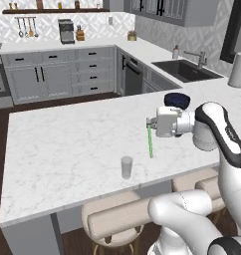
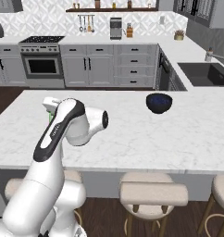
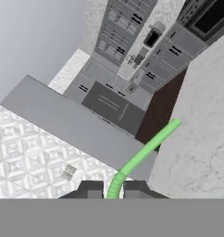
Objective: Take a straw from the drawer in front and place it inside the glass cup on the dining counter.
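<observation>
Above the dining counter (image 1: 67, 144), the gripper (image 1: 149, 123) is seen at the end of the white arm, which reaches sideways from the 4 o'clock corner of the left base view. Its two fingers are clenched on the straw (image 1: 151, 142), and the bright-green straw hangs down from them, nearly upright, with its lower end close over the marble top; whether it touches the top cannot be told. From the hand camera, the straw (image 3: 144, 152) is seen pinched between the two dark fingertips (image 3: 90, 190) and it runs away toward 1 o'clock, slightly bent near the grip.

The glass cup (image 1: 126, 167) stands upright on the dining counter, near the straw, at about 8 o'clock from its lower end, and apart from it. A dark blue bowl (image 2: 159, 102) is placed on the same counter, at 1 o'clock from the gripper in the left base view. Beige padded stools (image 2: 153, 193) are pushed under the near edge of the counter. Farther away, at 12 o'clock, grey cabinets with closed drawers (image 2: 134, 60) and an oven (image 2: 41, 65) are lined along the wall, and a sink (image 1: 184, 69) is set in the wall counter at 2 o'clock.
</observation>
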